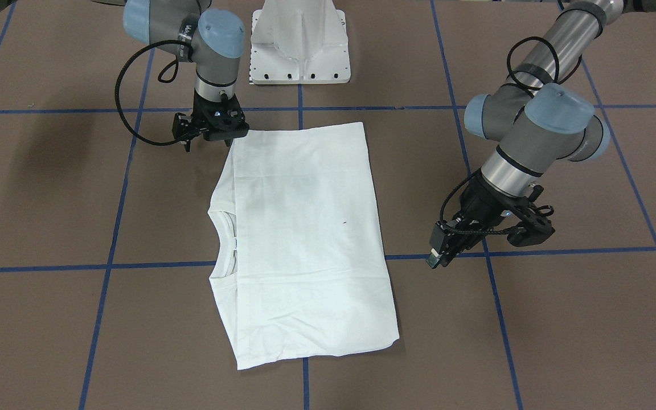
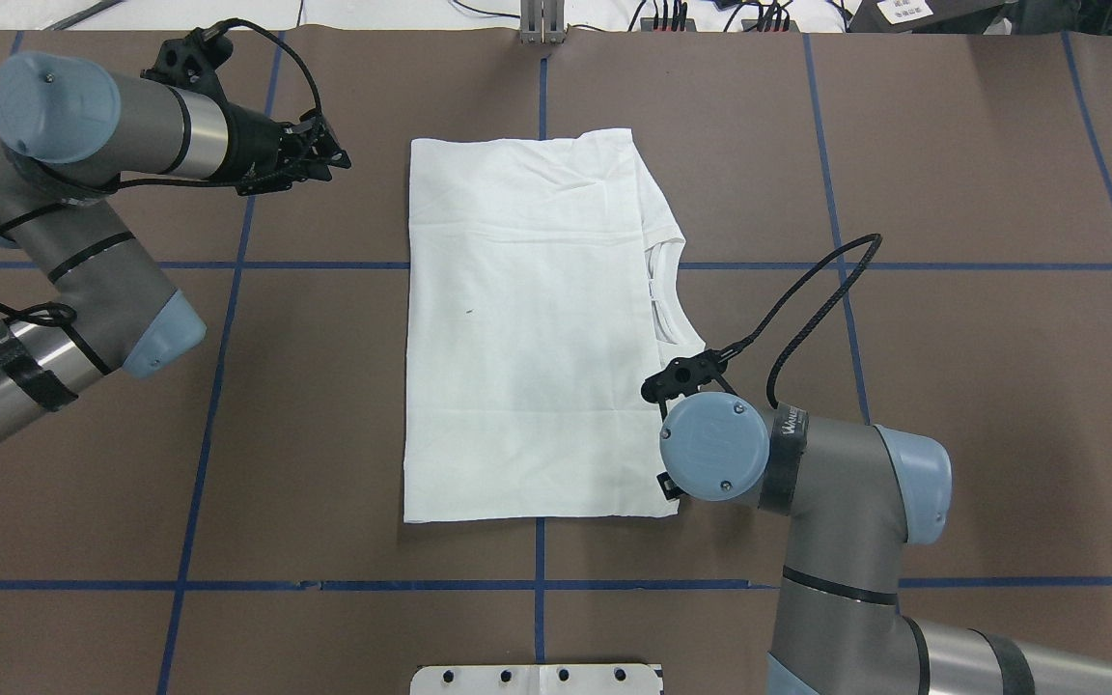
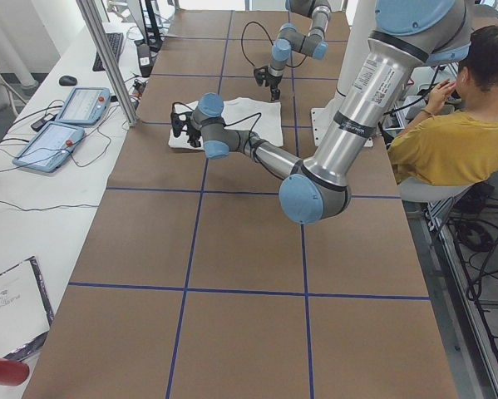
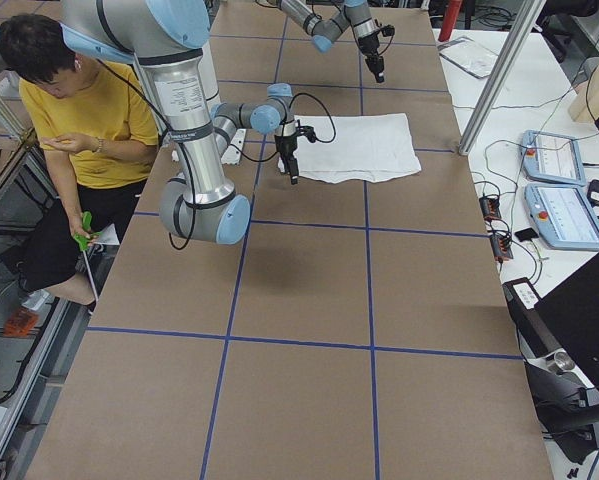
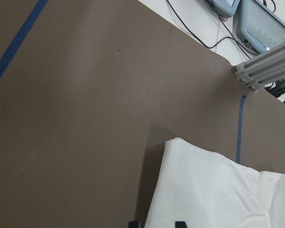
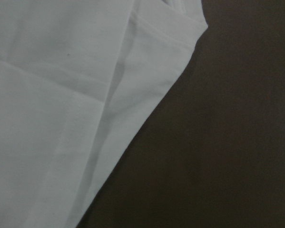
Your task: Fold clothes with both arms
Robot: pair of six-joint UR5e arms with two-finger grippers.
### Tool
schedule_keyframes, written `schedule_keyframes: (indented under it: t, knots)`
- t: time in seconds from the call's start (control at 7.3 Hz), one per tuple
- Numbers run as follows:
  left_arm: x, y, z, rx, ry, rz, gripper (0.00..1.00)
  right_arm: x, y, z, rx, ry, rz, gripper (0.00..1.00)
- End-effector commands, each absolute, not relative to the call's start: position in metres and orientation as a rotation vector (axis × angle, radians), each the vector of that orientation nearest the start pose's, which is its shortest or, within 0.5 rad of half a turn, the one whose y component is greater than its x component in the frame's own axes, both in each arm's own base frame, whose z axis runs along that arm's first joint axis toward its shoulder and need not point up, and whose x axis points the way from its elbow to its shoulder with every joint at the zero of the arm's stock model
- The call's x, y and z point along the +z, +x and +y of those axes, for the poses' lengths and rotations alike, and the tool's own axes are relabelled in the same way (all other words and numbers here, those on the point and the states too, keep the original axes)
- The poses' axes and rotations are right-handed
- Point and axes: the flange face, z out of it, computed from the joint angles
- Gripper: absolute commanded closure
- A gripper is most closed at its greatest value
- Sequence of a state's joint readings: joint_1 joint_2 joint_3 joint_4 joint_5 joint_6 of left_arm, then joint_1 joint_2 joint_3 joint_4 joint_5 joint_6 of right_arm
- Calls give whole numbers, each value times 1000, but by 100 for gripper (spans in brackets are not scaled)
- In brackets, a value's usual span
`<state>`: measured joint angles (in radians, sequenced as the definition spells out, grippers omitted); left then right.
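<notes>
The white long-sleeved T-shirt lies flat, folded into a rectangle, near the middle of the brown paper-covered table. It sits across a crossing of blue tape lines. Its ribbed round collar shows at the edge on the robot's right side (a tiny dark speck marks the top layer).

The right arm's black two-finger gripper points down at the shirt's corner on the collar side, the one nearest the white metal pedestal base. Its wrist camera sees only a folded cloth edge and dark table. Its jaws stand wide apart, but I cannot tell whether it touches the cloth.

The left arm's black two-finger gripper hangs tilted over bare table beside the shirt's far corner on the opposite side, apart from the cloth. In its wrist view two black fingertips stand spread with nothing gripped between them, and the shirt's corner lies just ahead.

In the side views a person in a yellow top sits by the robot's end of the table. Two grey tablet-like pendants lie on a white bench along the far side.
</notes>
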<state>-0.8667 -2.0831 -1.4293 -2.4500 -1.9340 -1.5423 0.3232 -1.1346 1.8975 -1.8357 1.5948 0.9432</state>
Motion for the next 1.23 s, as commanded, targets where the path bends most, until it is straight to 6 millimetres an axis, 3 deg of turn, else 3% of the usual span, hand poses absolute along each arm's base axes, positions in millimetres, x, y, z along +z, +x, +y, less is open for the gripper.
schedule_keyframes:
  t: [0.0, 0.14, 0.41, 0.68, 1.1]
  knots:
    - [324, 374, -592, -496, 255, 1265, 63, 296, -519, -308, -170, 188, -522, 0]
    - [324, 374, -592, -496, 255, 1265, 62, 274, -524, -308, 34, 139, -579, 0]
    - [324, 374, -592, -497, 256, 1264, 62, 260, -541, -287, 464, -10, -729, 0]
    - [324, 374, -592, -496, 257, 1264, 62, 264, -563, -278, 892, -166, -819, 0]
    - [322, 374, -592, -497, 261, 1266, 62, 270, -571, -275, 1116, -212, -819, 2]
